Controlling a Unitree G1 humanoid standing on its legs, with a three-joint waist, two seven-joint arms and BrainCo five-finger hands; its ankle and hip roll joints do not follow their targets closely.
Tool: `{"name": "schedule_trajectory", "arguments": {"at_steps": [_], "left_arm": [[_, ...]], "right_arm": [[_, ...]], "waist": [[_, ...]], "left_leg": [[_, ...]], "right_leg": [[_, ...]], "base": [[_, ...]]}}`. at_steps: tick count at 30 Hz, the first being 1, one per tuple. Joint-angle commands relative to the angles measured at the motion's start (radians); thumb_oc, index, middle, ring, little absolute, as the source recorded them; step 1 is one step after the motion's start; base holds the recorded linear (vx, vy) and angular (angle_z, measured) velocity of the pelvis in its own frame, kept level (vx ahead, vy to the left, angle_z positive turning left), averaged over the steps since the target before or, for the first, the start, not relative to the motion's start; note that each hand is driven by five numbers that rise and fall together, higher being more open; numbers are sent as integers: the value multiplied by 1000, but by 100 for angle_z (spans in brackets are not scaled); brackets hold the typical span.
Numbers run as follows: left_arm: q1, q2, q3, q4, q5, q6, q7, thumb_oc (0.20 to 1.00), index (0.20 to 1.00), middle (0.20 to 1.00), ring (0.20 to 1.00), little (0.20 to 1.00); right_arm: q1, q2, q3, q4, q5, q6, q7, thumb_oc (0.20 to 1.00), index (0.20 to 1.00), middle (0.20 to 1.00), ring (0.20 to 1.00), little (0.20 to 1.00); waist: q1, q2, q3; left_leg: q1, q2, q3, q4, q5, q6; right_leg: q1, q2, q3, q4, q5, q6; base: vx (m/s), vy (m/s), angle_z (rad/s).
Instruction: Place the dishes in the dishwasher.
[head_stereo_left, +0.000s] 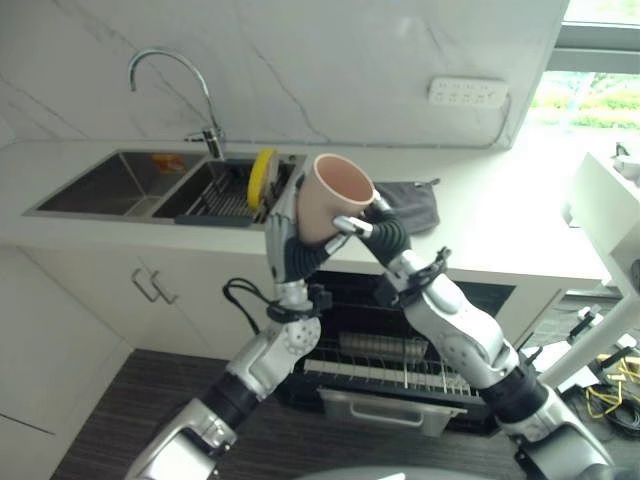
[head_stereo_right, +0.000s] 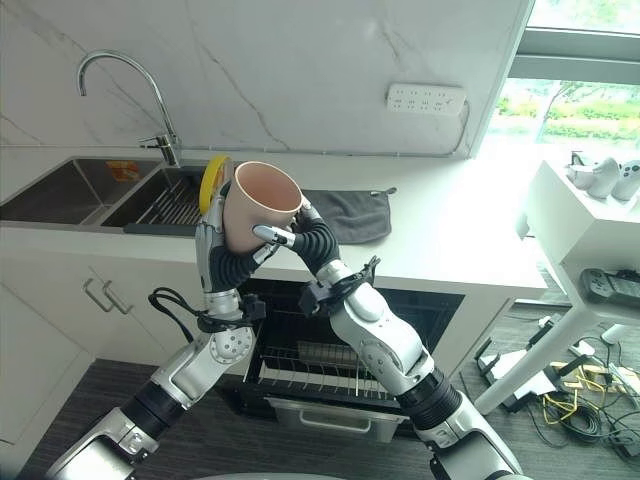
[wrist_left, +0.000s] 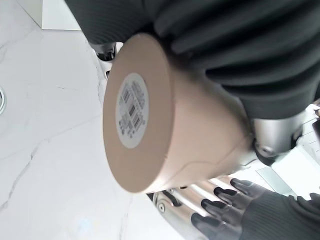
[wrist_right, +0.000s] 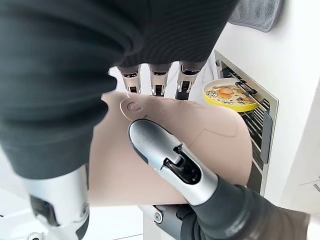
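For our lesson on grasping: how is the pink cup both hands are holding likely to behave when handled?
The cup looks rigid: its wall keeps its shape under the left hand and right hand. Its smooth, handle-free, tapered wall may be slippery, which could be why both hands grip it. Laid on its side it would probably roll in a curve, since the base is narrower than the rim.

Beige cup: lower wall covered by both hands. Left hand: fingers behind the cup, gripping it. Yellow plate in the sink rack: near half behind the left hand; pattern clear in the right wrist view. Dishwasher rack: partly hidden by both forearms. Grey cloth: left part behind the right hand.
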Motion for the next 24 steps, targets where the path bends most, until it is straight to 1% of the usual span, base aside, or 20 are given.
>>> {"name": "schedule_trajectory", "arguments": {"at_steps": [1,15,24], "left_arm": [[-171,9,-118,-13,32,-17,-30,200,200,200,200,200],[-176,5,-167,3,50,9,-48,200,200,200,200,200],[-180,2,-187,28,69,20,-38,200,200,200,200,200]], "right_arm": [[-170,84,32,15,-38,-27,11,1000,1000,1000,1000,1000],[-212,102,37,30,-50,-30,-16,1000,1000,1000,1000,1000],[-222,117,50,41,-42,-26,-32,1000,1000,1000,1000,1000]], "waist": [[17,-53,10],[22,-49,18],[25,-45,18]], "left_leg": [[2,-87,-5,9,-47,72],[2,-88,-5,11,-47,72],[1,-90,-4,11,-47,73]], "right_leg": [[101,-25,92,2,-113,7],[103,-28,85,3,-114,6],[105,-30,79,3,-116,5]], "base": [[0,0,0],[0,0,0],[0,0,0]]}}
